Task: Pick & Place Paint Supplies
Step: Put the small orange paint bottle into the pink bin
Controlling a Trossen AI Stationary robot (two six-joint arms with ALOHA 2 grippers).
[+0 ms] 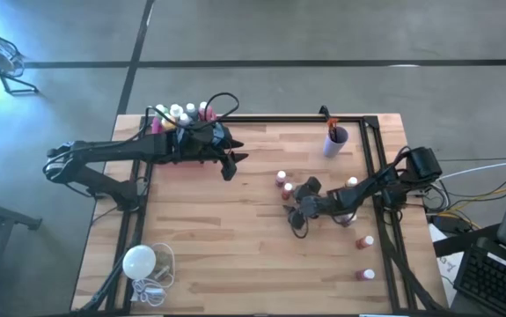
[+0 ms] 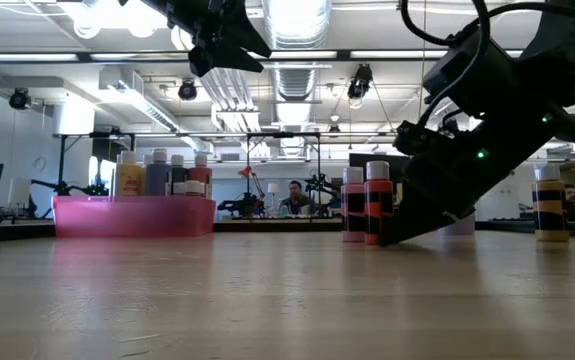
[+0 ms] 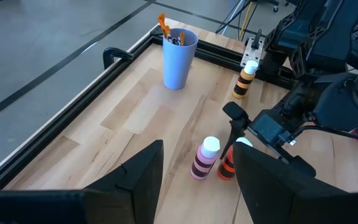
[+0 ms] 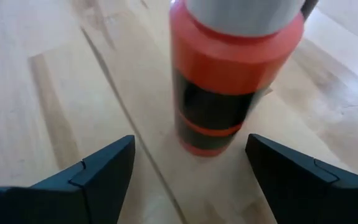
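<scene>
Right tool (image 4: 188, 165) spread, low on wooden tabletop (image 1: 235, 229), flanking orange black-banded paint bottle (image 4: 228, 74), cap cut off. Left tool (image 3: 197, 177) spread, raised near pink tray (image 2: 132, 215).

Between my dark right fingers (image 4: 104, 180) stands an orange-red bottle (image 4: 228, 81) with a black band and a thin red stripe. Next to it is a pink bottle (image 3: 205, 158) with dark stripes and a white cap. The cup (image 3: 179, 57) is pale blue, the tray (image 2: 133, 215) pink, the table (image 1: 235, 238) light striped wood.
</scene>
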